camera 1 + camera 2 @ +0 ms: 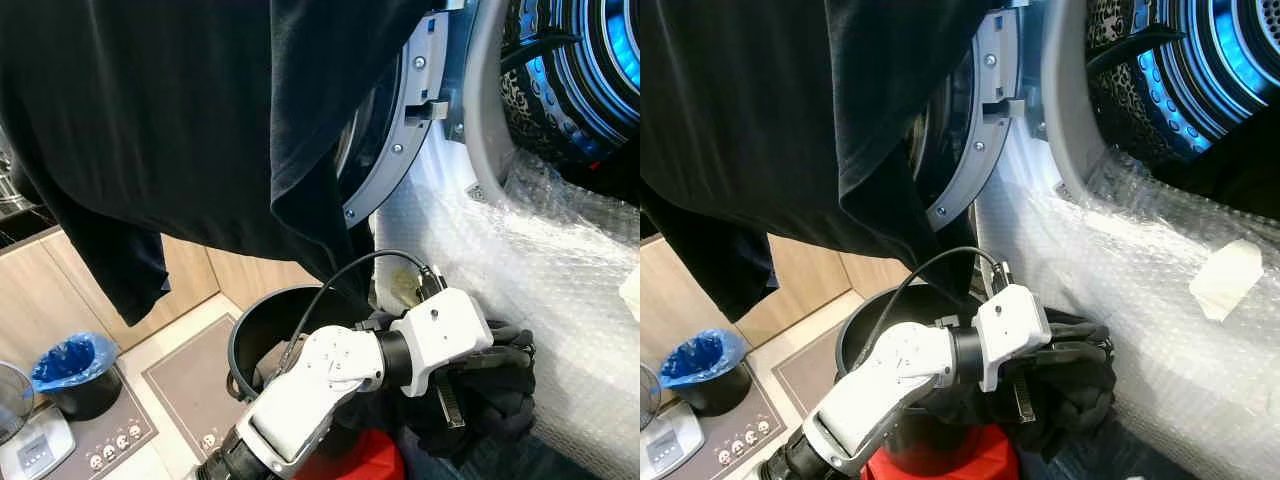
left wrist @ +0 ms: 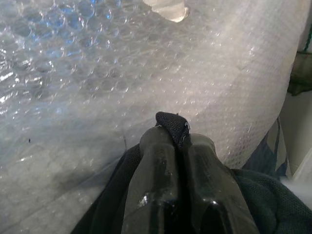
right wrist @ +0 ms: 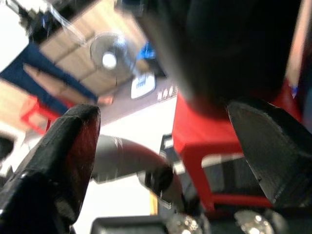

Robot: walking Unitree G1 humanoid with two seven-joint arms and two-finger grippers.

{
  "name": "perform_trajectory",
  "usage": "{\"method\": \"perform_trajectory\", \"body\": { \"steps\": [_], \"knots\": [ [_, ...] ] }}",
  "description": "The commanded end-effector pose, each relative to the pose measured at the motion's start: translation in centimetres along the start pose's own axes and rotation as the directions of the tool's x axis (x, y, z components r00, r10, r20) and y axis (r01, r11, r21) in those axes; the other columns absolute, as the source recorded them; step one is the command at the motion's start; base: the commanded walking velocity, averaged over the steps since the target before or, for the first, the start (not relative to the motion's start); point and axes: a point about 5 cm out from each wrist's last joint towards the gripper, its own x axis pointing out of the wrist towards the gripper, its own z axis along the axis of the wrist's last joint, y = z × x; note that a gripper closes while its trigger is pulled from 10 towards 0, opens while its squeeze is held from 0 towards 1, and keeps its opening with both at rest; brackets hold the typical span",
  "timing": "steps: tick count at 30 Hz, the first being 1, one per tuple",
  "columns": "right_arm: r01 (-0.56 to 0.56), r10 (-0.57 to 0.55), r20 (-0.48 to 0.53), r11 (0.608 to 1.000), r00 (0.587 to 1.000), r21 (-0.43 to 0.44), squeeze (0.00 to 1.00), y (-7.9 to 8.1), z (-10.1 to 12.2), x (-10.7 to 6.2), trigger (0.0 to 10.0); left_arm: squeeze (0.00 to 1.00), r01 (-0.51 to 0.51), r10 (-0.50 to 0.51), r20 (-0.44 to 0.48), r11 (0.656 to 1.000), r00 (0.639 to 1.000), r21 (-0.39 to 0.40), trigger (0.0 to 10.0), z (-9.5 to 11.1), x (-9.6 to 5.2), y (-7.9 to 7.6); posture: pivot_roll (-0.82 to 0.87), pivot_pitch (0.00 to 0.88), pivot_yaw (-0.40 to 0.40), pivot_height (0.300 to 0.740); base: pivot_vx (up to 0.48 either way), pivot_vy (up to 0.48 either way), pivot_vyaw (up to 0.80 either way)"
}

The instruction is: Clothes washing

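The bunched black cloth garment (image 1: 490,395) sits low against the bubble-wrapped white front panel of the washing machine (image 1: 540,300), just below the open drum, and your left pincer (image 2: 176,141) is clamped shut on a fold of it — the wrist view shows both fingers pressed together with a nub of black fabric pinched at the tips. To do this lift well, carry the bundle up and over the grey door seal (image 1: 480,110) before pushing it in; trailing ends will likely snag on the rim or on the bubble wrap, so gather height first, then go forward into the blue-lit perforated steel drum (image 1: 590,70). Only release once the bulk is past the lip.

Your right pincer (image 3: 165,136) has its fingers spread wide apart, looking down toward the red plastic stool (image 3: 204,131).

By count: one bundle in the left pincer, one large black garment (image 1: 180,120) hanging across the upper view near the open round door (image 1: 400,120) — what holds it up I can't tell. One dark round laundry bucket (image 1: 262,335) stands beside the arm, some beige-brown cloth in it. One small bin with a blue liner (image 1: 75,370) is on the floor.
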Motion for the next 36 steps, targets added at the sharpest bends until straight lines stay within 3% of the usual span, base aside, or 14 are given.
{"method": "perform_trajectory", "body": {
  "steps": [1,2,3,9,19,26,32,36],
  "knots": [
    [0.006,-0.006,0.02,1.0,1.0,0.009,1.0,0.2,0.6,-0.2,10.0,0.0,0.001,-0.001,-0.004,1.0,1.0,0.015,10.0,0.0,0.1,-0.1,-0.19,0.0,0.079,0.74,0.0,0.0,0.0],
    [0.033,-0.033,0.064,0.999,0.997,0.002,0.0,0.6,1.2,-0.9,10.0,0.0,-0.004,0.004,-0.012,1.0,1.0,0.018,10.0,-0.2,0.1,-0.1,-0.2,0.0,0.078,0.74,0.0,0.0,0.0],
    [0.059,-0.063,0.152,0.998,0.986,0.03,0.0,1.2,2.3,-1.5,10.0,0.0,-0.012,0.012,-0.024,1.0,1.0,0.02,10.0,-0.5,0.2,-0.1,-0.2,0.0,0.078,0.74,0.0,0.0,0.0],
    [0.146,-0.152,0.332,0.988,0.931,0.042,0.0,2.2,4.8,-1.4,10.0,0.0,-0.036,0.036,-0.047,0.999,0.998,0.006,10.0,-1.2,0.5,0.0,-0.25,0.0,0.081,0.74,0.0,0.0,0.0],
    [0.163,-0.176,0.378,0.984,0.909,0.068,0.0,4.6,5.6,0.2,10.0,0.0,-0.11,0.109,-0.034,0.994,0.993,-0.023,10.0,-0.9,2.1,0.5,-0.27,0.0,0.071,0.74,0.0,0.0,0.0],
    [0.355,-0.369,0.386,0.928,0.845,0.109,0.0,3.5,5.8,2.6,10.0,0.0,-0.158,0.159,-0.001,0.984,0.987,-0.079,10.0,-0.1,3.2,1.0,-0.26,0.0,0.062,0.74,0.0,0.0,0.0],
    [0.386,-0.399,0.384,0.915,0.832,0.115,0.0,3.2,5.7,3.1,10.0,0.0,-0.165,0.167,0.012,0.981,0.986,-0.103,10.0,0.2,3.4,0.9,-0.25,0.0,0.061,0.74,0.0,0.0,0.0],
    [0.449,-0.482,0.405,0.875,0.777,0.18,0.0,2.5,5.9,4.3,10.0,0.0,-0.163,0.167,0.021,0.979,0.986,-0.125,10.0,0.4,3.5,0.7,-0.24,0.0,0.062,0.74,0.0,0.0,0.0]
  ]
}}
